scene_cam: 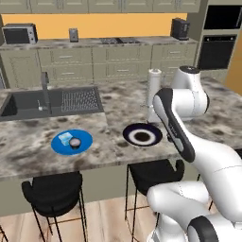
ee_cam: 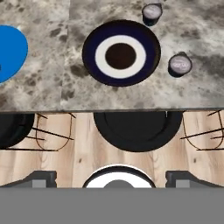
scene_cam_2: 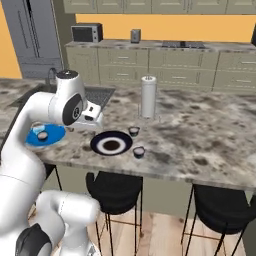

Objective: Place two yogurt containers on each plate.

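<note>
**Now: two cups plated, two on the counter**

Nearest, black stools (scene_cam: 52,194) stand tucked under the counter (scene_cam_2: 210,135) edge, over wood floor. Above them the gripper (ee_cam: 112,177) hangs outside the edge, jaws wide apart and holding nothing, looking down on the navy plate (ee_cam: 121,53).

That plate is dark with a white ring and dark centre, and nothing lies on it. Just right of it sits one round dark cup (ee_cam: 180,64) with a whitish top; a second cup (ee_cam: 152,13) stands just beyond the plate's far right rim. Both rest on the marble, apart from the plate.

To the left, well apart, the blue plate (scene_cam: 58,147) carries the pale blue square cup (scene_cam: 63,139) and a round dark cup (scene_cam: 75,143), side by side.

Farther back, a white paper-towel roll (scene_cam_2: 148,96) stands upright behind the two loose cups. A sink (scene_cam: 28,101) with a faucet (scene_cam: 46,90) lies beyond the blue plate. At the far wall, a microwave (scene_cam: 20,34) rests on the rear cabinets.
</note>
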